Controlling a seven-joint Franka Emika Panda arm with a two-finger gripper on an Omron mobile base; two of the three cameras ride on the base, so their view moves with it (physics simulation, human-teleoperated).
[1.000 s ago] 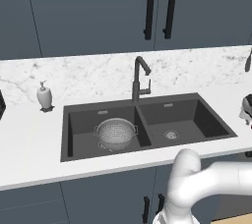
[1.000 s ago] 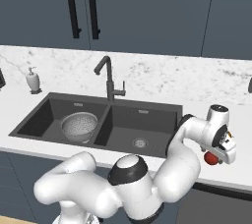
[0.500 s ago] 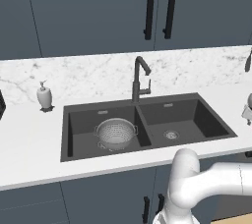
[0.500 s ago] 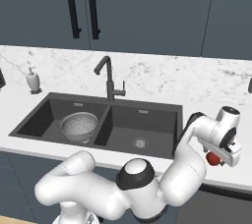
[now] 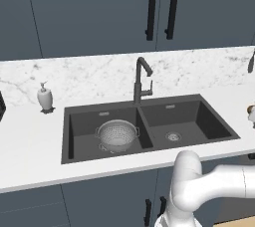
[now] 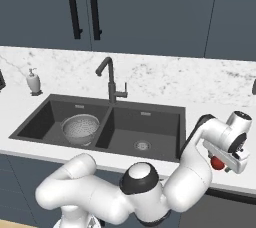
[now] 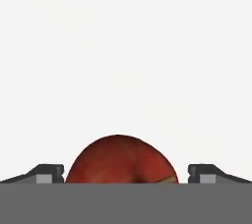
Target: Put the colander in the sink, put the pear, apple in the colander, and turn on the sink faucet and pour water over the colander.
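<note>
Counter (image 6: 30,107) of pale marble runs wall to wall, and set into it is the dark double sink (image 6: 150,120), faucet (image 6: 111,79) standing behind the divider between the basins. I can see the colander (image 6: 80,128) already sitting in the left basin, so by my reading that first part is done and I'm on the fruit now. A soap dispenser (image 5: 45,96) stands well off to the left on the counter.

My arm is swung out to the right of the sink, and the gripper (image 7: 126,171) is down over the apple (image 7: 121,160) on the counter there. From the hand camera the fingers stand wide apart, one on each side of the red fruit with hardly any gap. The apple also peeks out red under the hand in the right base view (image 6: 217,162). I can't pick out the pear with any confidence; a small brownish shape at the right edge of the left base view may be it.

To do this well, I'd keep the apple centred between the fingers, drop a little lower so the pads meet its widest part rather than the crown, then close gently. A round fruit can squirt sideways if pinched high or off-centre.
</note>
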